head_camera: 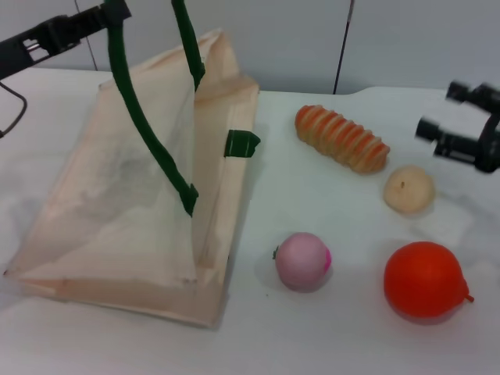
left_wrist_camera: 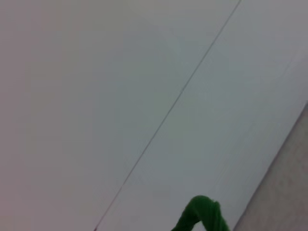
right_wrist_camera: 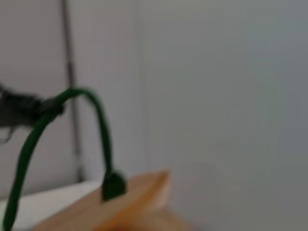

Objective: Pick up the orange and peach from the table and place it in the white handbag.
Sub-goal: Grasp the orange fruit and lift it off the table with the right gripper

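My left gripper (head_camera: 105, 14) is up at the far left of the desk (head_camera: 312, 336), fingers clamped on one green handle (head_camera: 141, 117) of the bag (head_camera: 117, 219), lifting it so the mouth gapes toward the fruit side; the bag lies on the left half of the desk. My right gripper (head_camera: 461, 117) hovers at the far right edge, above and just beyond the beige ball (head_camera: 408, 190), fingers apart, holding nothing. Neither fruit is bagged yet, so I judge the step in hand is the first pick. The orange (head_camera: 426, 280) sits near right, well apart from the bag; the peach (head_camera: 302, 262) sits between orange and bag, near the bag's edge. To do it well I'd keep the left hold steady and high so the opening stays wide, bring the right down over the orange from above, centre the fingers across its widest part and avoid the nub, since glossy round fruit will likely squirt out of an off-centre pinch. I'd carry it over the peach, not through it, and release low inside the mouth. Don't grab the beige ball by mistake. Count: one orange, one peach, one beige ball, one ridged bread-like roll (head_camera: 341, 137), one bag with two handles, two grippers.
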Tool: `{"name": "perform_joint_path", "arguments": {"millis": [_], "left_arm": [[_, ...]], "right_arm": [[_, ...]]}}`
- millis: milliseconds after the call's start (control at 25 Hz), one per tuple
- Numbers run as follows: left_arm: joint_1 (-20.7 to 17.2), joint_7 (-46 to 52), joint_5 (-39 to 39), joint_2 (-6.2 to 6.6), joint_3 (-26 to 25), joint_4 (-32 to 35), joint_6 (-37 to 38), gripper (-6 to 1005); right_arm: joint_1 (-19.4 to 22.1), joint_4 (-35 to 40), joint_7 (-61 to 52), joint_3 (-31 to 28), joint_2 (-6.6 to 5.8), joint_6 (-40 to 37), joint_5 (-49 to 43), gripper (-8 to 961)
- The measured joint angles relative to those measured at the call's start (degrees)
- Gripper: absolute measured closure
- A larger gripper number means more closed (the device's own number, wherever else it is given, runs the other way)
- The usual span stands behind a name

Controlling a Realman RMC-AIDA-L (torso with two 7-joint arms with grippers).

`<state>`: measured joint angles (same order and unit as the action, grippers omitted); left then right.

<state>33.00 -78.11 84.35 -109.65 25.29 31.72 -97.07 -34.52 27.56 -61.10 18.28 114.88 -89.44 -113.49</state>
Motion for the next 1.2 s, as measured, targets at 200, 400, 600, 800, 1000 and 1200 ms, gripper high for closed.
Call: {"name": "perform_joint_path", "arguments": {"millis": [200,400,600,800,1000,1200], "left_arm": [[-0.6,-1.2,0.7,0.32,-0.6,0.1,-3.0,865],[-0.9,-2.3,0.5,0.21,-0.5,0.5,-4.0,865],[-1.4,-2.8,1.1,-0.05,-0.6,0.6,-4.1,865],[-1.6,-3.0,1.9,-0.12,-0.6,0.6,-4.5,865],[-1.7,-3.0,2.2,0.01,-0.8,0.7,-5.4,865],[-1.9,-3.0,2.2,0.24,-2.0,0.6,-6.3,866]], "right_arm": [[-0.4,2.7,-2.8,0.0,0.75,-2.0,-8.5,142],[-0.3,4.3,-6.6,-0.4,0.8,-4.5,-14.2,143],[-0.3,6.9,-11.1,-0.1,0.88,-6.5,-21.2,145],[-0.9,8.2,-14.1,-0.1,0.95,-5.9,-26.0,147],[-1.8,8.4,-16.3,-0.3,0.96,-2.8,-29.7,149],[-2.9,8.1,-17.6,0.0,1.0,-1.9,-33.1,150]]}}
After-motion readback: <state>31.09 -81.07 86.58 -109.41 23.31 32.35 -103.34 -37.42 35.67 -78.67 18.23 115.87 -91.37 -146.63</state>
